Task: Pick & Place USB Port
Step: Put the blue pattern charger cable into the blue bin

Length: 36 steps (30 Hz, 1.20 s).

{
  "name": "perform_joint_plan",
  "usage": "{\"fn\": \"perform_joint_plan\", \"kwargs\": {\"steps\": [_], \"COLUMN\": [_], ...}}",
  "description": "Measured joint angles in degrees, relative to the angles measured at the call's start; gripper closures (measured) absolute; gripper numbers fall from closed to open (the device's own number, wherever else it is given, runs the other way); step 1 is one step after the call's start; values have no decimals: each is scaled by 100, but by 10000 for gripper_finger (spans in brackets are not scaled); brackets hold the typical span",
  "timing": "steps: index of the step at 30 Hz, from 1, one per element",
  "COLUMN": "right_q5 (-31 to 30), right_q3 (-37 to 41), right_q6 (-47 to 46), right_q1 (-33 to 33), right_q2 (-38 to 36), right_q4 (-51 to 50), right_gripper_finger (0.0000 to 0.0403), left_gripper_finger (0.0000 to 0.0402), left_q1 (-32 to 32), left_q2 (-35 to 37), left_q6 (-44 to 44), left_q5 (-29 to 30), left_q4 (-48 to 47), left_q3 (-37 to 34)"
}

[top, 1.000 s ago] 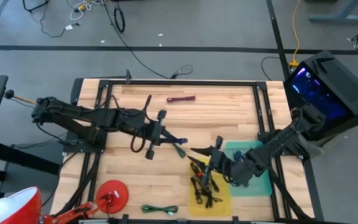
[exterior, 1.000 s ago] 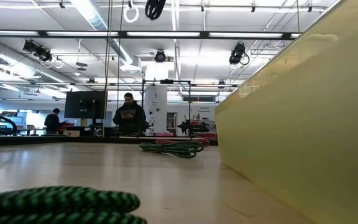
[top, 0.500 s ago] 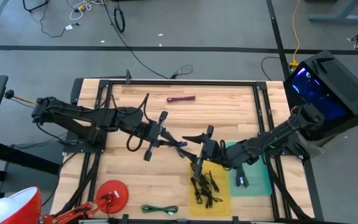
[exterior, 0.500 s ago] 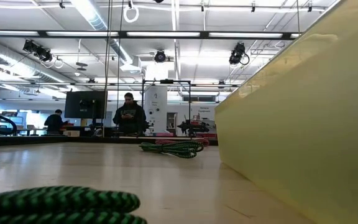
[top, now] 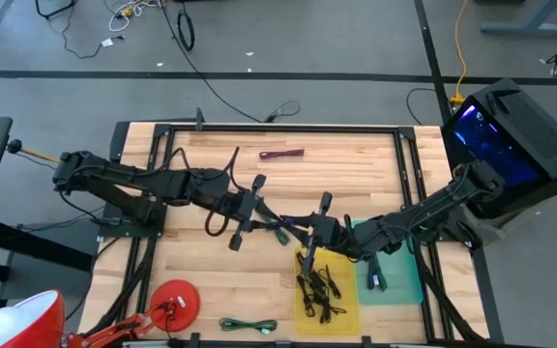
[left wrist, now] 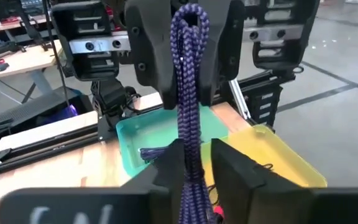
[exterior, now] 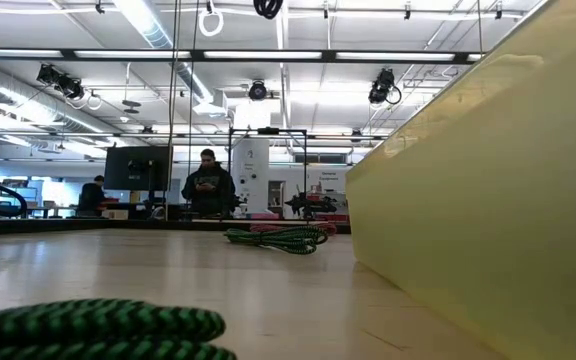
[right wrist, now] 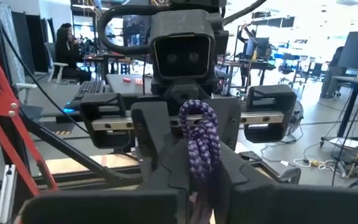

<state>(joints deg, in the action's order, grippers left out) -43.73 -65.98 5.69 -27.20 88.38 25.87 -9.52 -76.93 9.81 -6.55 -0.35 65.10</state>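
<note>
The USB cable is a purple braided bundle (left wrist: 190,106), held in the air above the middle of the table between my two grippers, which face each other. My right gripper (right wrist: 202,180) comes from the table's right and is shut on the bundle's looped end. My left gripper (left wrist: 196,174) comes from the left. Its fingers stand slightly apart with the bundle's other part between them. In the high view the bundle (top: 283,230) shows only as a short dark strip between the fingertips. My right gripper pinches the bundle's folded loop end (left wrist: 191,28) between its two fingers. The fingers come level from the table's right and lie along the bundle, which is clear of the table. My left gripper has the bundle (left wrist: 191,165) between its fingers, with a thin gap beside one finger (left wrist: 229,177). I cannot tell whether it touches.
A yellow tray (top: 346,307) with several black cables lies near the front edge, and a teal tray (top: 404,285) holding a cable lies to its right. A red cable (top: 281,153) lies at the far side. A green cable (top: 248,326) and a red disc (top: 175,302) lie near the front edge.
My right gripper has gone from over the yellow tray toward the table's left, up to the left gripper. Its fingers spread wide, then shut on the purple bundle. My left gripper has shifted slightly toward the table's front with the bundle.
</note>
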Motion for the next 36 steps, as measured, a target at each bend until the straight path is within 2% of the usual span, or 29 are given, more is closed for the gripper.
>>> {"fn": "perform_joint_plan", "kwargs": {"steps": [5,9,11,19,23,28,30,34,36], "right_q5": [-294,-786,-1014,-1035,-615,-204,138,741,901], "right_q3": [0,2,2,2,0,0,0,0,0], "right_q6": [-59,-388,-873,-4814,-6967,-9413,-10324,-11779,-12168], "right_q1": [-40,-270,-447,-1323,-1767,-2278,-2429,-2661,-2704], "right_q2": [-103,-326,-459,-1024,-1278,-1311,-1308,-1298,-1298], "right_q4": [-296,-794,-1346,-4432,-5973,-7844,-8565,-9740,-10001], "right_gripper_finger": [378,378,379,379,379,379,379,379,379], "left_gripper_finger": [284,276,276,285,287,287,287,287,287], "left_q1": [1,-11,-13,-6,-32,-229,-342,-594,-715], "left_q2": [10,224,411,933,1035,1035,1033,1022,1022], "left_q6": [-25,-45,-170,-787,-1110,-1399,-1481,-1549,-1571], "left_q5": [73,46,222,895,1012,1056,1062,1193,1255], "left_q4": [-168,-826,-1377,-3213,-3749,-3980,-3974,-3981,-3982], "left_q3": [0,0,0,0,-2,-2,-2,-2,-2]}}
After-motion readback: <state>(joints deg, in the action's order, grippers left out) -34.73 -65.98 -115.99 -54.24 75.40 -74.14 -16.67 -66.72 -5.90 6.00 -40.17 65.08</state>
